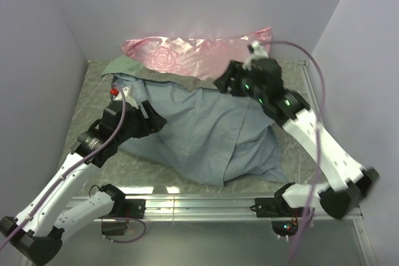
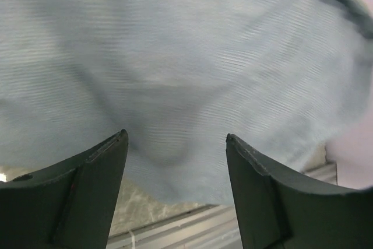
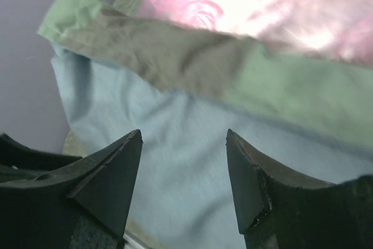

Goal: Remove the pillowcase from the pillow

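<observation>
Table [image 1: 149, 167]: marbled green-grey top; I see it from above with both arm bases at the near edge, along a metal rail [image 1: 206, 204].
Pillowcase [image 1: 212, 129]: it covers most of the middle of the table, grey-blue inner side up, rumpled, with one corner reaching toward the rail (I cannot see what, if anything, fills it).
Pink pillow [image 1: 193, 54]: shiny, with a rose pattern, lying along the back wall; its front edge rests on the far edge of the pillowcase.
Green strip [image 1: 124, 66]: the pillowcase's outer side shows here as a creased olive and green band, between the grey-blue cloth and the pink pillow.
Left gripper [image 1: 151, 121]: at the cloth's left edge; on my left wrist feed the fingers are spread, with nothing between them and grey-blue cloth filling the view just beyond the tips.
Right gripper [image 1: 227, 83]: at the far right of the cloth, near the pink pillow; fingers spread and empty, above the grey-blue cloth, and whether they touch it I cannot tell.
</observation>
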